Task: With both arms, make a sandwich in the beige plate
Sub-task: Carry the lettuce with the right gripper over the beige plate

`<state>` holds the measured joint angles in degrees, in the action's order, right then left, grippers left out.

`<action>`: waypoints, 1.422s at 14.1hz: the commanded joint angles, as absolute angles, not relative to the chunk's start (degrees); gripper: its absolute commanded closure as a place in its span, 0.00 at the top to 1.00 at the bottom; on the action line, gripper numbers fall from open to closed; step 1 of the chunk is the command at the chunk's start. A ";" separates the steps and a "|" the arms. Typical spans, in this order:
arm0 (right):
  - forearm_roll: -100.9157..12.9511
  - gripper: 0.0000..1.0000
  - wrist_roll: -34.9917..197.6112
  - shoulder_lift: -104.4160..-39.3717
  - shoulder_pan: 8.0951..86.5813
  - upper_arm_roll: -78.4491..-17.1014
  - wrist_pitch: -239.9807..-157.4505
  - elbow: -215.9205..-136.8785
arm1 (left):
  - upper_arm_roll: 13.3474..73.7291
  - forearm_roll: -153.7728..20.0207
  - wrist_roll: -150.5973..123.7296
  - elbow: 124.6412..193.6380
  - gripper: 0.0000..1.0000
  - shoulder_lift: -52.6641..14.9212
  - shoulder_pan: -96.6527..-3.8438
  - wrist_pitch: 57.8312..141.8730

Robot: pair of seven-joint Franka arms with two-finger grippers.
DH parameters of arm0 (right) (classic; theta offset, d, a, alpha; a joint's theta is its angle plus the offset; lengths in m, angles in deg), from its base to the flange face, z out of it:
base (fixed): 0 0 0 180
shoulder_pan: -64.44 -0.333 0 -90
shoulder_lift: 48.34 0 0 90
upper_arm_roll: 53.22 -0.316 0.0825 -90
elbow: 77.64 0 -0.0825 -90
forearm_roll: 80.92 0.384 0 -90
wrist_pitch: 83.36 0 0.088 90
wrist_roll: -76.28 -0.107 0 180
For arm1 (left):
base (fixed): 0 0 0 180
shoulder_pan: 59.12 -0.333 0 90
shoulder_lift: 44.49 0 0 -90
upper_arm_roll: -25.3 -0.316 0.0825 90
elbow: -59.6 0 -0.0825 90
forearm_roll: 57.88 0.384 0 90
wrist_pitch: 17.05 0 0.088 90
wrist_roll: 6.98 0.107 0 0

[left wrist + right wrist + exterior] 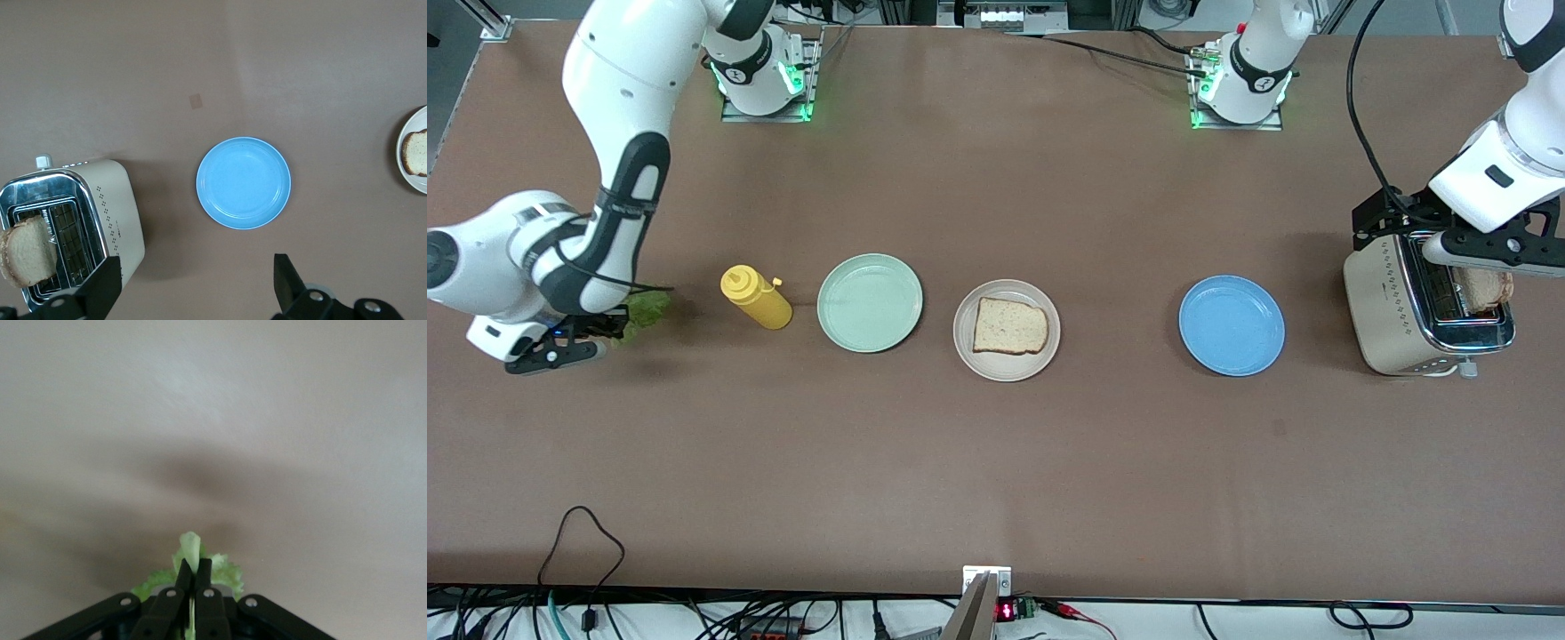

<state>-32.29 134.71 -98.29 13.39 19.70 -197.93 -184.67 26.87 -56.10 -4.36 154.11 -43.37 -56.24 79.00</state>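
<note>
The beige plate sits mid-table with one slice of bread on it. They also show at the edge of the left wrist view, plate and slice. A second slice stands in the toaster at the left arm's end, seen also in the left wrist view. My left gripper is open and empty over the toaster, its jaws wide apart. My right gripper is shut on a green lettuce leaf low over the table at the right arm's end, where the leaf shows beside the gripper.
A yellow squeeze bottle lies between the lettuce and a mint-green plate. A blue plate lies between the beige plate and the toaster and shows in the left wrist view.
</note>
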 commanded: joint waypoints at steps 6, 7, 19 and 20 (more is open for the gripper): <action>-31.87 0.00 149.74 -97.12 8.11 28.77 -179.97 -169.68 | 26.88 -56.57 -4.26 153.91 1.00 -43.70 -56.49 78.40; -31.87 0.00 149.93 -97.12 6.97 30.26 -177.43 -167.49 | 26.88 -56.57 -4.26 153.91 1.00 -43.70 -56.57 78.40; -25.38 0.00 149.84 -97.21 -15.27 36.51 -175.90 -162.89 | 26.88 -56.57 -4.26 153.91 1.00 -43.70 -56.57 78.40; -23.89 0.00 149.32 -97.30 -16.67 36.08 -176.17 -162.89 | 26.88 -56.57 -4.17 153.91 1.00 -43.70 -56.57 78.40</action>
